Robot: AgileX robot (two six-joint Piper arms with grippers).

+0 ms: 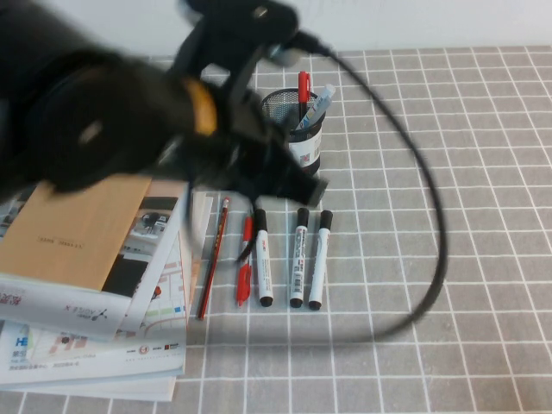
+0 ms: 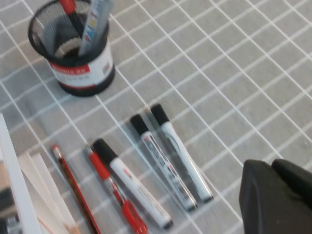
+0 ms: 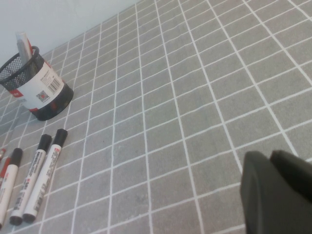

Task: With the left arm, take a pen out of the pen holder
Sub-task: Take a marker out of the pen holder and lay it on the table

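Black mesh forms the pen holder (image 1: 297,129), which stands on the tiled bench (image 1: 483,259) with 2 items upright in it: a red pen (image 1: 304,86) and a grey marker (image 1: 317,103). In front of it, 5 items are laid in a row: a pencil (image 1: 214,259), a second red pen (image 1: 245,267) and 3 white markers (image 1: 299,259) with black caps.

The left gripper (image 2: 278,195) is held above the bench near that row, away from the holder's mouth. Its jaws are clenched, and nothing is seen between them. The right gripper (image 3: 278,190) is parked over bare tiles, well apart from the holder, and its jaws appear pressed together.

No pen is gripped, so a take-out is judged to be not yet done, with reach, grasp and lift all left.

A white label with a red band and a square code is carried by the holder. Its print, like that on the markers and the booklets (image 1: 78,250), cannot be read.
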